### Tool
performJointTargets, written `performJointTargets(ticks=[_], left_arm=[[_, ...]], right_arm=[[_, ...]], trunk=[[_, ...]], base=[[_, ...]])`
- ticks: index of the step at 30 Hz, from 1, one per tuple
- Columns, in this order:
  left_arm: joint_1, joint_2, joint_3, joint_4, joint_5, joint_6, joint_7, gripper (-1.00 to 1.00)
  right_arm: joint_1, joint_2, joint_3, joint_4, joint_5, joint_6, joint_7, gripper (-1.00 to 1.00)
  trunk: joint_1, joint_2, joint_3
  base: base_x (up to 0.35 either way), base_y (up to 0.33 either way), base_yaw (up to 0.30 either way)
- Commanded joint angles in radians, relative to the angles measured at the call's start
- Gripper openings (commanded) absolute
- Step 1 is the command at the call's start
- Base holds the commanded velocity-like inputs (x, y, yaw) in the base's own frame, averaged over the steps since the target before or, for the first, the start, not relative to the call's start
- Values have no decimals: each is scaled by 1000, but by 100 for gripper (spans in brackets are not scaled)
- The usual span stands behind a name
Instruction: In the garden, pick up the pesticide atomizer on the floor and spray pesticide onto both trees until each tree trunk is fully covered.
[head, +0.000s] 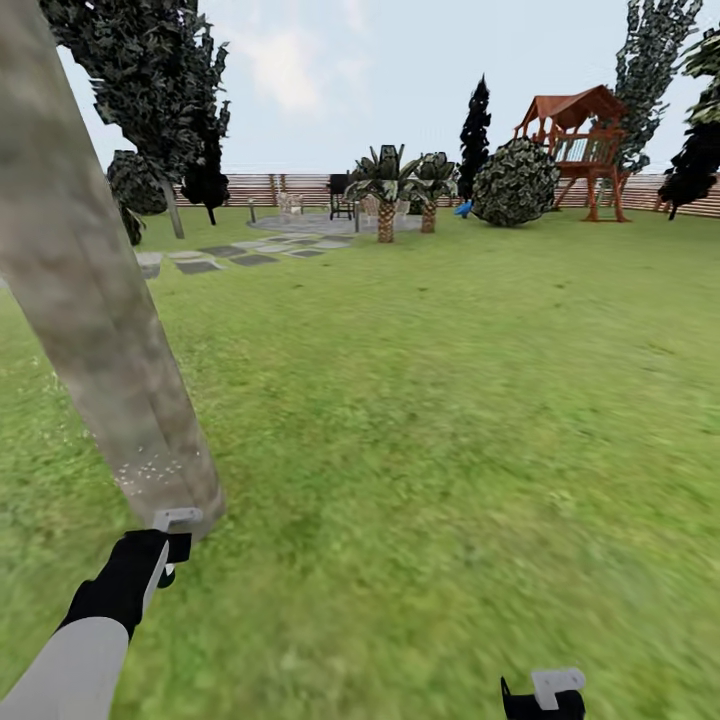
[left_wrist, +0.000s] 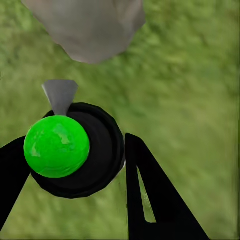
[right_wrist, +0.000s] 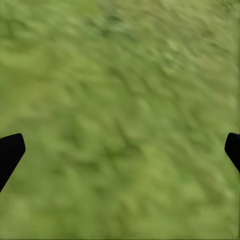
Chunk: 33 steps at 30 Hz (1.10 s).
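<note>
A thick pale grey-brown tree trunk (head: 100, 300) rises at the left of the head view, with fine white specks low on its bark. My left gripper (head: 165, 548) hangs just in front of its base, shut on the pesticide atomizer (head: 167, 576). In the left wrist view the atomizer (left_wrist: 100, 150) is a round black body with a bright green ball on top. Its grey nozzle points at the trunk's foot (left_wrist: 90, 25), between my black fingers (left_wrist: 155, 200). A second tree (head: 174, 208) stands far back left. My right gripper (head: 545, 700) is open over grass, its fingertips (right_wrist: 10, 150) spread wide.
Green lawn (head: 450, 400) stretches ahead and to the right. Far back are stepping stones and a paved patch (head: 300, 225), two small palms (head: 386, 200), a round bush (head: 515, 182), black cone trees, a wooden play tower (head: 585, 150) and a slat fence (head: 260, 188).
</note>
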Motion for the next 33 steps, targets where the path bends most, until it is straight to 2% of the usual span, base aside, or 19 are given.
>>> performJointTargets(ticks=[1, 5, 9, 12, 14, 16, 17, 18, 20, 21, 22, 24, 25, 26, 27, 29, 30, 31, 33], left_arm=[[0, 1, 4, -2, 0, 0, 0, -100], [0, 3, 9, -11, 16, 0, 0, -100], [0, 5, 8, -62, 28, 1, -6, -100], [-11, 12, 1, -57, 30, 16, -57, -100], [-25, 11, -3, -61, 25, 56, -96, -100], [-83, 14, -6, -65, 23, 143, -114, -100], [-103, 17, -7, -62, 22, 155, -117, -100], [-121, 24, -8, -60, 21, 162, -119, -100], [-146, 68, -9, -56, 21, 168, -121, -100], [-153, 97, -28, -54, 22, 170, -141, -100], [-155, 102, -56, -55, 22, 171, -162, -100], [-157, 92, -125, -55, 25, 171, -193, -100], [-158, 73, -139, -57, 27, 172, -197, -100], [-159, 46, -148, -63, 28, 173, -199, -100], [-166, 33, -153, -67, 29, 174, -200, -100], [-182, 32, -153, -67, 30, 176, -202, -100], [-187, 38, -150, -66, 29, 176, -204, -100], [-191, 55, -148, -67, 27, 177, -205, -100], [-192, 118, -147, -67, 29, 178, -207, -100]], right_arm=[[0, 0, -1, 0, 0, 0, 0, 100], [0, -1, -1, 0, 0, 1, -1, 100], [0, -1, -2, 0, 0, 1, -1, 100], [0, -1, -2, 0, 0, 1, -1, 100], [0, -1, -2, 0, 0, 1, -1, 100], [0, -2, -2, 0, 0, 1, -2, 100], [0, -2, -2, 0, 0, 1, -2, 100], [0, -2, -2, -1, 0, 1, -2, 100], [0, -2, -2, -1, -1, 0, -2, 100], [0, -3, -2, -1, -1, 0, -2, 100], [0, -4, -2, -1, -1, 0, -2, 100], [0, -6, -2, -2, 0, 0, -2, 100], [0, -6, -2, -2, 0, 0, -2, 100], [0, -8, -2, -2, 0, 0, -2, 100], [0, -9, -2, -2, 0, 1, -2, 100], [0, -9, -2, -2, 0, 1, -2, 100], [0, -9, -2, -2, 0, 1, -2, 100], [0, -9, -2, -2, 0, 1, -2, 100], [0, -9, -2, -2, -1, 2, -2, 100]], trunk=[[0, 0, 0], [0, 0, 0], [0, 0, 0], [0, 0, 0], [0, 0, 0], [0, 0, 0], [0, 0, 0], [0, 0, 0], [0, 0, 0], [0, 0, 0], [0, 0, 0], [0, 0, 0], [0, 0, 0], [0, 0, 0], [0, 0, 0], [0, 0, 0], [0, 0, 0], [0, 0, 0], [0, 0, 0]], base=[[99, -266, 260], [-95, -242, 274], [-123, -61, 278], [-11, -6, 278], [-2, -1, 278], [0, 0, 278], [0, 0, 278], [0, 0, 248], [0, 0, 102], [0, 0, 23], [0, 0, 12], [0, 0, 4], [0, 0, 1], [0, 0, 0], [0, 0, 0], [0, 0, 0], [0, 0, 0], [0, 0, 0], [0, 0, 0]])
